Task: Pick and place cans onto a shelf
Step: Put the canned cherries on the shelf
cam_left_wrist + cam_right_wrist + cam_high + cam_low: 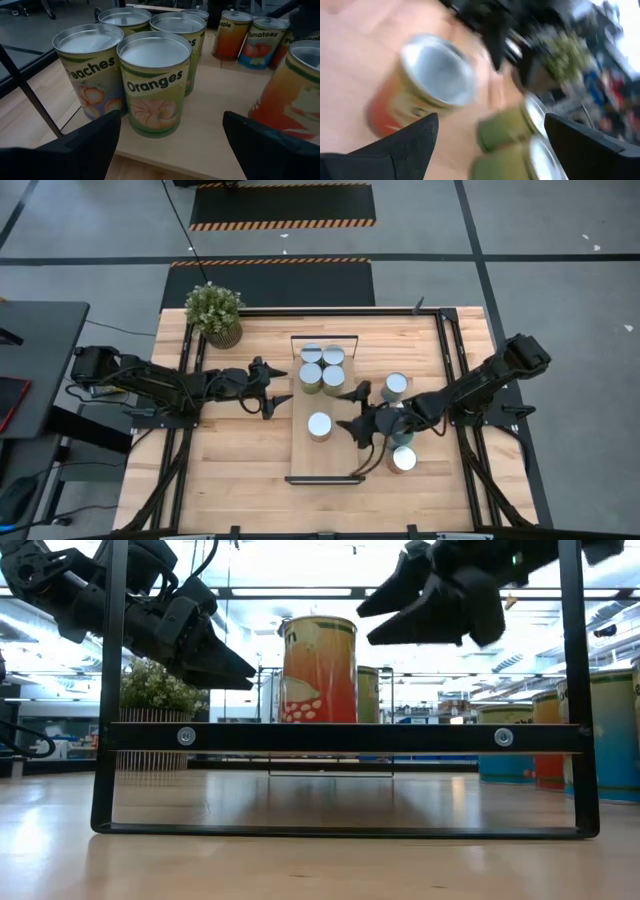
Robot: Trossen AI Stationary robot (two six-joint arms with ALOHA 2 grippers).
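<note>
Both sets of jaws stand spread with nothing between them: the left gripper [283, 392] hangs at the shelf's left edge, the right gripper [357, 412] over its right edge, fingers pointing at each other across the board. The table [240, 470] carries the shelf [322, 460] at its middle. A plant [214, 311] sits at the far left corner. Four cans [322, 367] cluster at the shelf's far end, the Oranges can [155, 86] nearest the left gripper. A lone can [320, 425] stands mid-shelf, just beside the right gripper. More cans [396, 387] wait on the table right of the shelf, partly under the right arm.
</note>
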